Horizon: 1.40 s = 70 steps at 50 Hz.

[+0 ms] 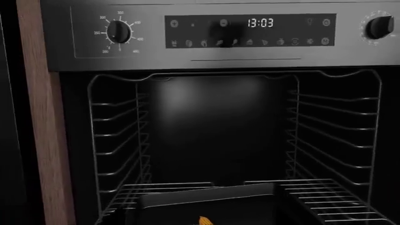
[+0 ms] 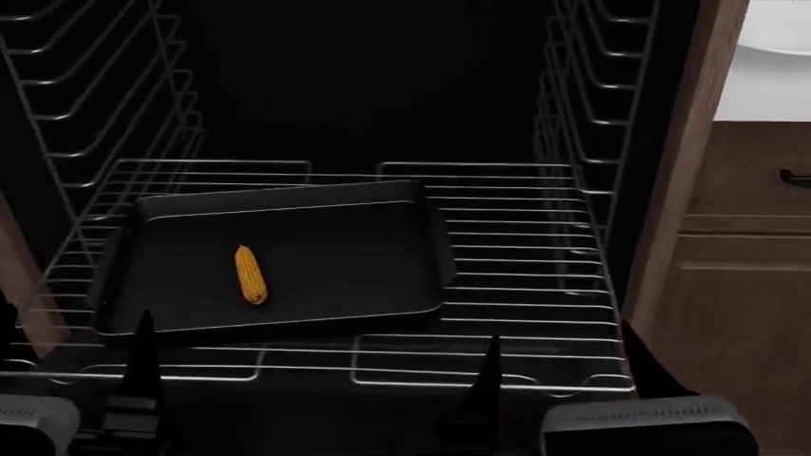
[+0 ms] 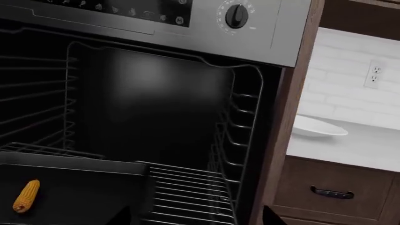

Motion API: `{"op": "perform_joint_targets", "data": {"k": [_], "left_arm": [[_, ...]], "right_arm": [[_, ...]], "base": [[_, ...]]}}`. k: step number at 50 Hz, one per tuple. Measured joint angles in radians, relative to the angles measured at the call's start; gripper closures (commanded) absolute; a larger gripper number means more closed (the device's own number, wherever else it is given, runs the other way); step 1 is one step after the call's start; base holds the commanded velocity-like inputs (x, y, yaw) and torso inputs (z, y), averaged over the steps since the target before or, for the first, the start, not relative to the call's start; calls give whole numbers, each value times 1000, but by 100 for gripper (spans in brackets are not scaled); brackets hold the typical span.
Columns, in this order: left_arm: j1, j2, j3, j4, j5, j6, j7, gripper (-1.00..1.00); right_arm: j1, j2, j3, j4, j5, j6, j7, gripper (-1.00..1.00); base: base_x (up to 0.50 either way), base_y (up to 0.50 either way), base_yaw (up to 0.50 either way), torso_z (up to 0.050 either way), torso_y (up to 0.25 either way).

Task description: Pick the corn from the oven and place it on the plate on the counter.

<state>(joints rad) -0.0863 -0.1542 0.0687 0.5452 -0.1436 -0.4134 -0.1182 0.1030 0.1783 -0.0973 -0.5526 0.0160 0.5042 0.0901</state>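
The corn (image 2: 251,274) lies on the black baking tray (image 2: 367,237), which sits on the lower wire rack inside the open oven (image 2: 380,85). It also shows in the right wrist view (image 3: 26,195), and only its tip shows in the left wrist view (image 1: 206,221). My left gripper (image 2: 76,342) is open and empty in front of the tray's near left corner. My right gripper (image 2: 560,347) is open and empty in front of the rack, right of the tray. The white plate (image 3: 317,127) sits on the counter (image 3: 356,147) right of the oven.
Wire side rails (image 2: 590,114) line both oven walls. A wooden cabinet panel (image 2: 678,171) stands between oven and counter. A drawer with a black handle (image 3: 331,192) is below the counter. The oven control panel with knobs (image 1: 119,32) is above the cavity.
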Motion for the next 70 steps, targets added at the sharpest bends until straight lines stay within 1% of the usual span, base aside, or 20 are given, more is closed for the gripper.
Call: {"op": "perform_joint_targets", "data": {"k": [20,39,49,53,60,64,70], "left_arm": [[-3,-17,8,17,-23,-24,-13,-100],[-7,-29,17,24,-36,-28,-26,-100],[-14,-34,24,18,-38,-38,-36,-100],[-33,-37,29,21,-50,-79,-37,-100],[-117,-41,48,13,-86,-222,-33,-100],[-188,-35,62,-32,-103,-296,-27,-100],[-286,-22,92,-138,-114,-358,-14,-100]], "right_arm": [[-6,12,-4,-18,10,6,16,-100],[-7,23,-11,-24,19,8,27,-100],[-10,28,-13,-26,23,11,35,-100],[-13,30,-14,-25,25,12,38,-100],[-13,30,-15,-6,34,2,40,-100],[-15,30,-14,2,40,-3,41,-100],[-17,32,-12,5,47,-5,43,-100]], "base": [[1,5,0,0,0],[407,0,0,0,0],[20,0,0,0,0],[0,0,0,0,0],[0,0,0,0,0],[0,0,0,0,0],[0,0,0,0,0]]}}
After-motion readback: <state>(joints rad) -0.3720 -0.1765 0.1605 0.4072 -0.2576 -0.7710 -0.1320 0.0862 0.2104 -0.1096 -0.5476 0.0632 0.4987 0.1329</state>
